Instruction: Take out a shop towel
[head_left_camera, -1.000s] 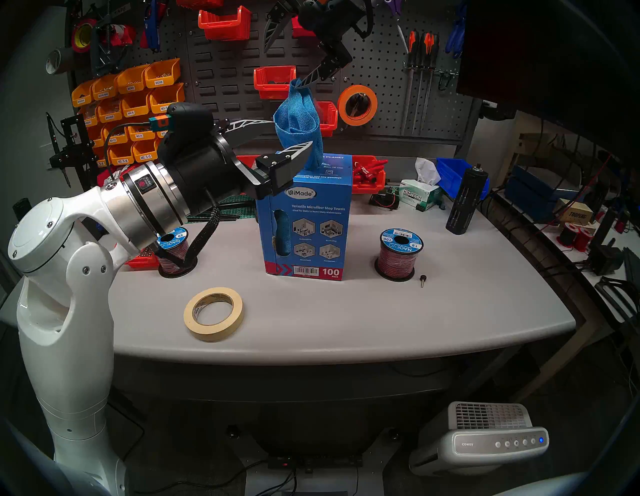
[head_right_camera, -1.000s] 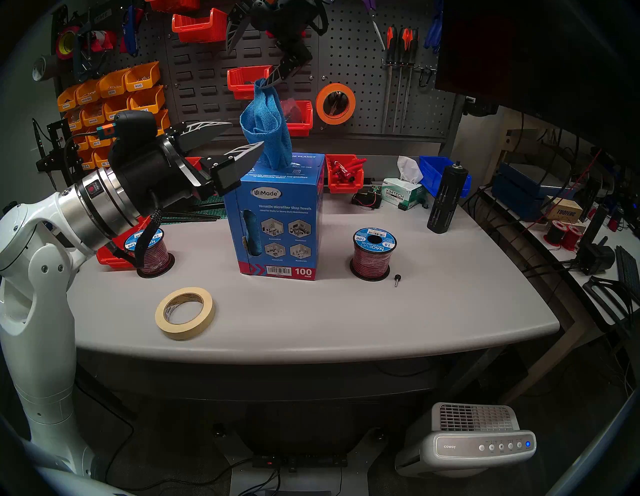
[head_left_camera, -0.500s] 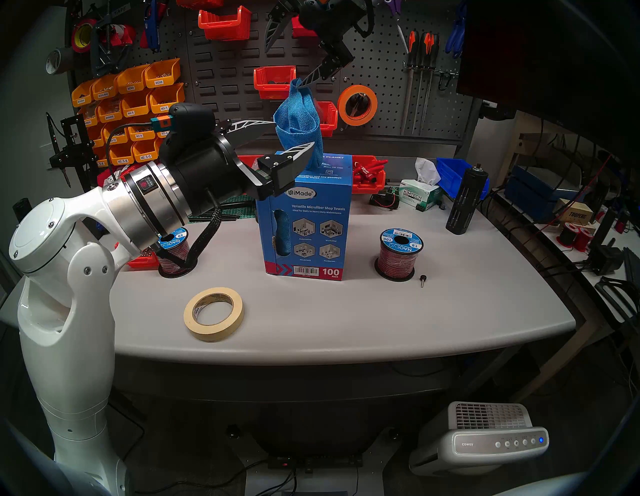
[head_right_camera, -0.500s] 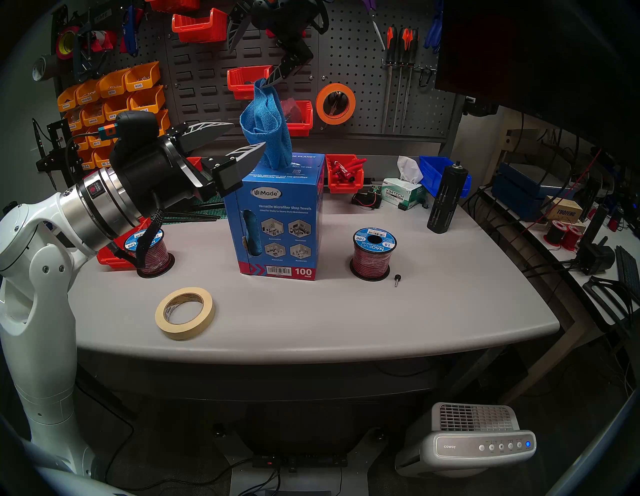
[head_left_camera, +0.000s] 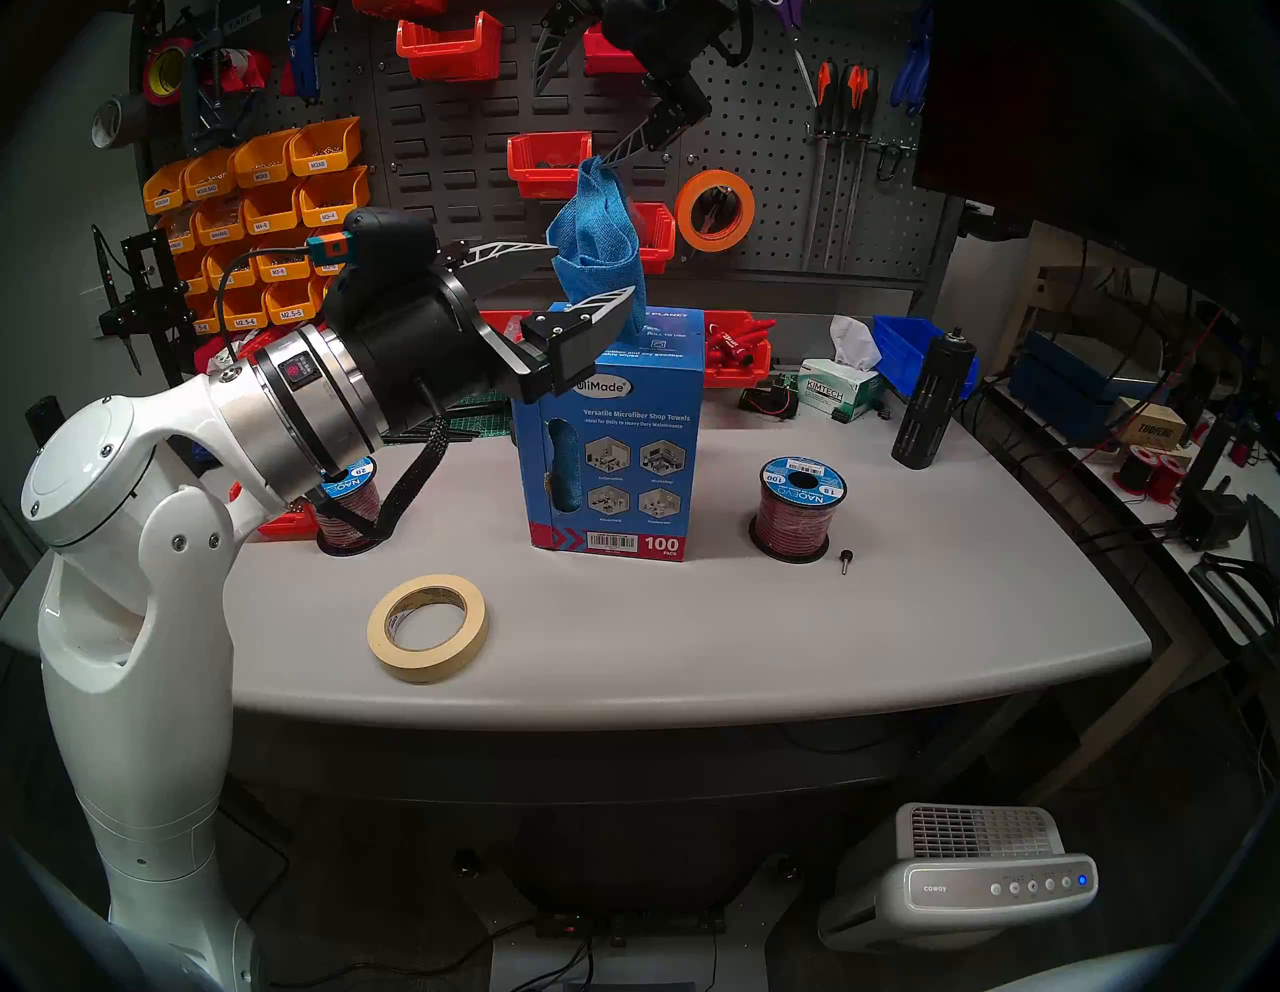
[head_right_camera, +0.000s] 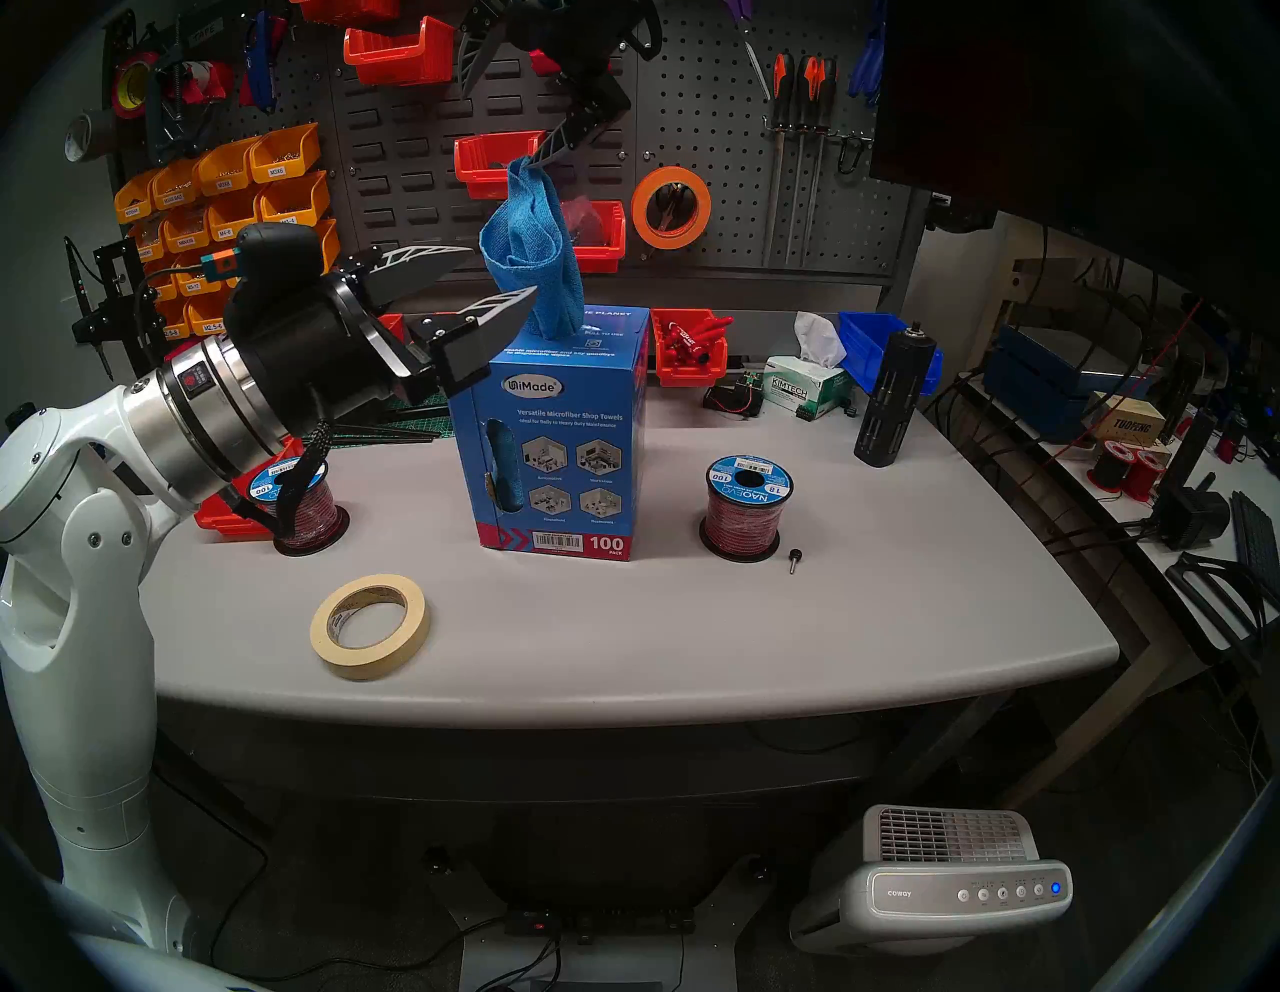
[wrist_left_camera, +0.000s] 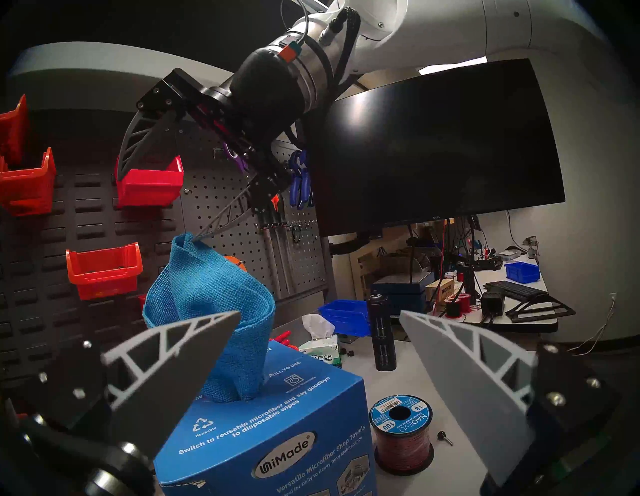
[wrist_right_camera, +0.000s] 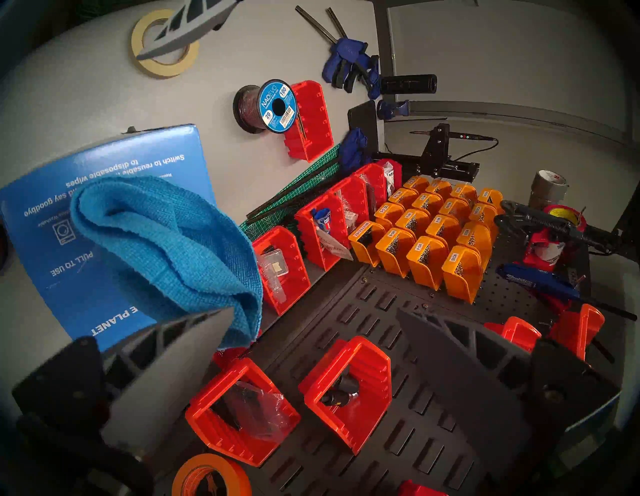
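1. Right now my right gripper (head_left_camera: 578, 104) has its two fingers spread wide; one fingertip (wrist_left_camera: 199, 238) touches the top corner of the bright blue microfiber shop towel (head_left_camera: 597, 239), which looks hooked on that tip, not pinched.
2. That towel stands up out of the slot on top of the tall blue cardboard carton (head_left_camera: 609, 443), its lower end inside the carton, so I judge the pull-out half done.
3. My left gripper (head_left_camera: 589, 277) sits at 9 o'clock of the towel, fingers spread; in the head view one finger crosses in front of the cloth and the other's tip ends at its left edge, but whether either touches it I cannot tell.
4. Next I should close a gripper firmly on the cloth, then lift straight up until the tail clears the slot.
5. The carton stands free on the grey tabletop (head_left_camera: 900, 623) and may rise with the towel.
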